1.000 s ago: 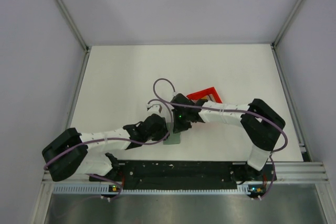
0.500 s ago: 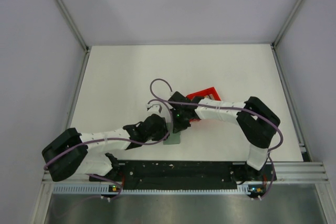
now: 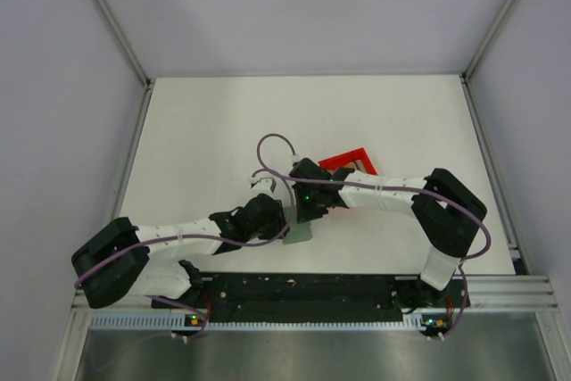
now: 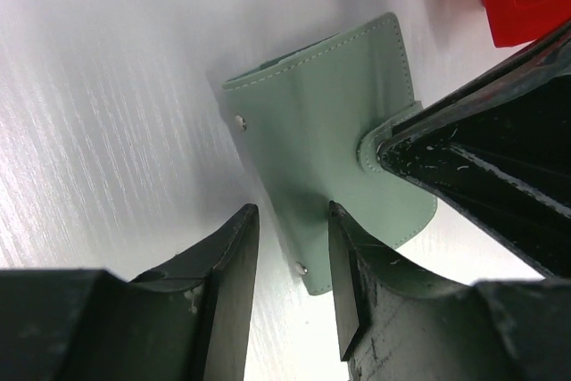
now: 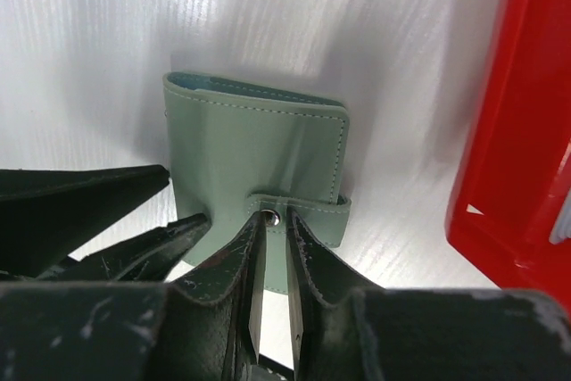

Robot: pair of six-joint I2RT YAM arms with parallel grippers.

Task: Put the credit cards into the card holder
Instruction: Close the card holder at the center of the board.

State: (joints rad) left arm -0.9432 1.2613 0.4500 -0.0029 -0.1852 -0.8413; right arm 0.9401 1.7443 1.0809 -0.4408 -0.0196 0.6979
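The card holder (image 3: 297,236) is seen folded shut and flat on the white worktop (image 3: 196,131), at the middle of its near edge, with little room left in front of it. Broad bare surface is left toward the far edge and both far corners. The red bin (image 3: 348,162) is set just beyond the holder, toward the right. The left gripper (image 4: 293,220) is held partly open, with the holder's near corner between its fingers and bare worktop visible beside one of them. The right gripper (image 5: 275,220) is narrowed to a thin slit, its tips at the snap strap (image 5: 299,209); whether the strap is pinched cannot be told. Since the earlier frames the holder has barely shifted, the left arm is unchanged, and the right elbow has been swung inward and back out
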